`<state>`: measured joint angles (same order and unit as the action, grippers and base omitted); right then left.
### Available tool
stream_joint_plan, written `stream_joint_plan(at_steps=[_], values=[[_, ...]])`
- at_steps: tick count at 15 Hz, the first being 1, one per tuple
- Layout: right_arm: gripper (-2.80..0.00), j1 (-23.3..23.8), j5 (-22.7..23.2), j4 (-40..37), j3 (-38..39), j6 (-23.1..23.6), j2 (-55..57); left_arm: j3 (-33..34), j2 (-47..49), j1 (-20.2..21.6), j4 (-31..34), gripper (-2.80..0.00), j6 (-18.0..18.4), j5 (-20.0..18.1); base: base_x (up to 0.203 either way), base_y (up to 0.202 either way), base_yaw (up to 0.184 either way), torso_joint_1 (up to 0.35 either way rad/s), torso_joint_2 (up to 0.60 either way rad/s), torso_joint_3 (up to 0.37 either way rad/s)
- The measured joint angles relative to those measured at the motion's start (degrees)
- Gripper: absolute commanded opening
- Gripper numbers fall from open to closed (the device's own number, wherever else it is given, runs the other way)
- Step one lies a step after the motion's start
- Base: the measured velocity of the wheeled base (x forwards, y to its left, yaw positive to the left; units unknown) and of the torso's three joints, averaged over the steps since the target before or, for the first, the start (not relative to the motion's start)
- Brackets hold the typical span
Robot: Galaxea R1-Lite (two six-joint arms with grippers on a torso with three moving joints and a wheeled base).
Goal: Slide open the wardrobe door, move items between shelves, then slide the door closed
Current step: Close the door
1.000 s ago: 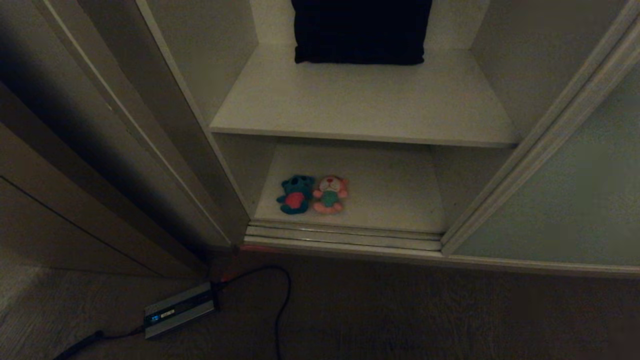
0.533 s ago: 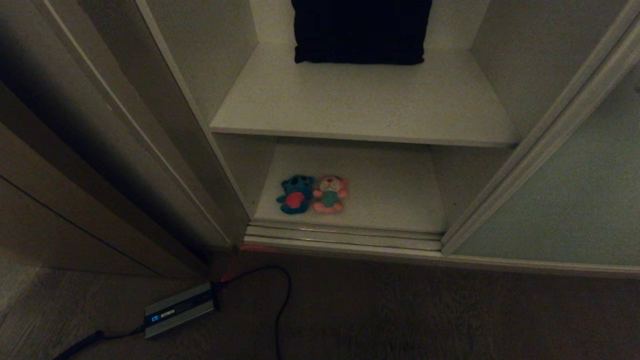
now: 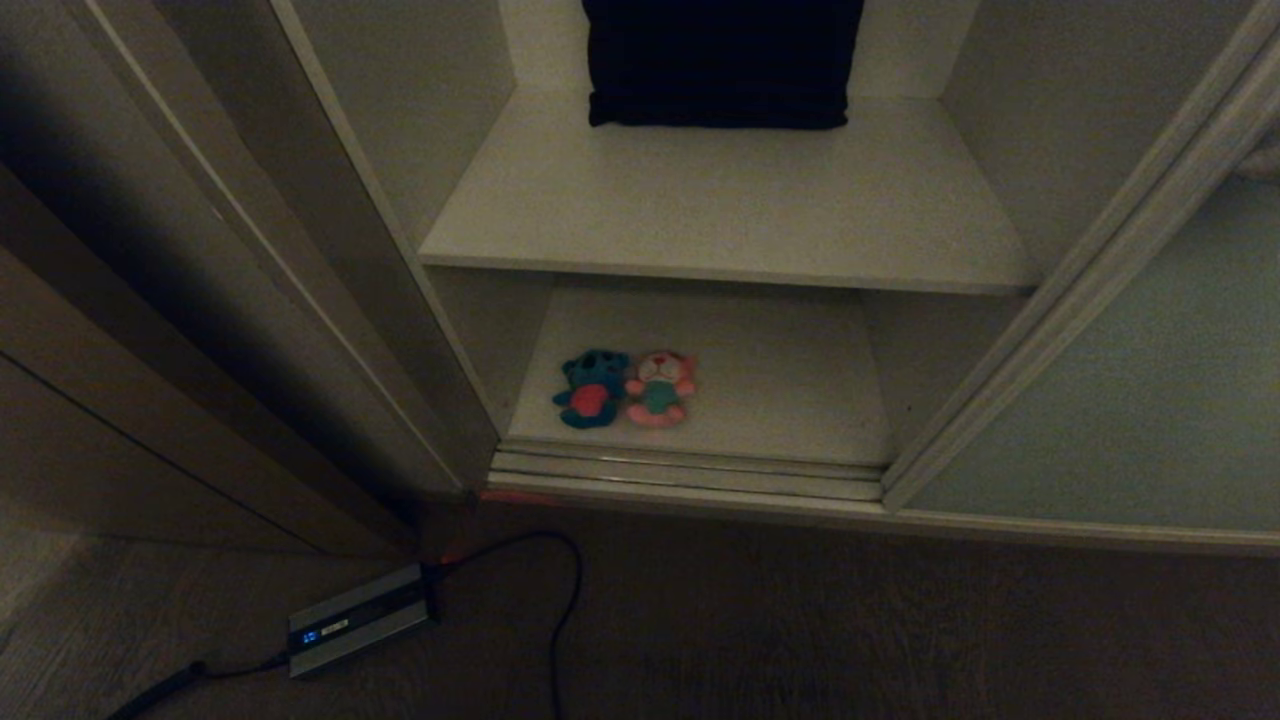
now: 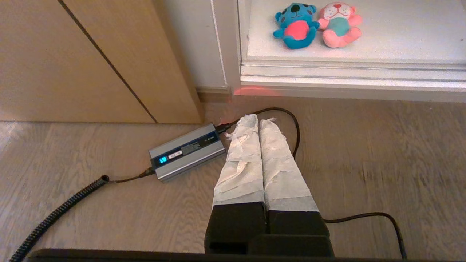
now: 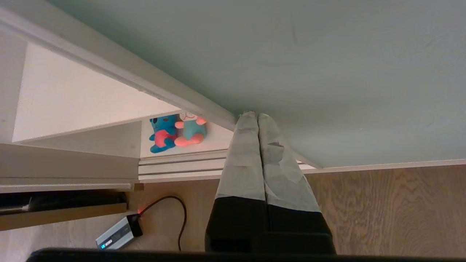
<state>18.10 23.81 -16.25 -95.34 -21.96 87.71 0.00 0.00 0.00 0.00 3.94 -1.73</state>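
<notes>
The sliding wardrobe door [image 3: 1130, 400] stands pushed to the right, so the shelves show. A teal-blue plush toy with a red belly [image 3: 592, 388] and a pink one with a teal body [image 3: 660, 388] lie side by side at the front left of the lower shelf [image 3: 790, 390]. The upper shelf [image 3: 730, 210] carries only a dark cloth. My right gripper [image 5: 253, 115] is shut and empty, its tips at the door panel [image 5: 327, 54] just beside the frame; its fingers [image 3: 1262, 160] barely show in the head view. My left gripper [image 4: 259, 120] hangs shut and empty over the floor.
A dark folded cloth [image 3: 720, 60] lies at the back of the upper shelf. A grey power brick [image 3: 360, 620] with a black cable [image 3: 565, 600] lies on the wood floor before the wardrobe's left corner. A brown wooden side panel [image 3: 150, 400] stands at the left.
The right gripper's pale tip has risen into the head view's right edge, in front of the door. Toys, door and left arm have not moved.
</notes>
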Motion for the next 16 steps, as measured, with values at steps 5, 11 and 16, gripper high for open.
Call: stream_joint_plan(at_steps=[5,11,16], values=[[-2.80,-1.21,-0.52,0.40,0.06,0.00,0.71,0.00,0.00,0.00,0.00,-2.80,0.00,-0.02,0.000,0.000,0.000,0.000,0.00,0.000],[-2.80,-4.90,-2.49,1.87,0.24,0.18,1.21,0.00,0.00,0.00,0.00,-2.80,-0.02,-0.02,0.000,0.000,0.000,0.000,0.00,0.000],[-2.80,-10.53,-2.93,2.31,0.99,0.18,0.47,0.00,0.00,0.00,0.00,-2.80,0.00,-0.02,0.000,0.000,0.000,0.000,0.00,0.000]])
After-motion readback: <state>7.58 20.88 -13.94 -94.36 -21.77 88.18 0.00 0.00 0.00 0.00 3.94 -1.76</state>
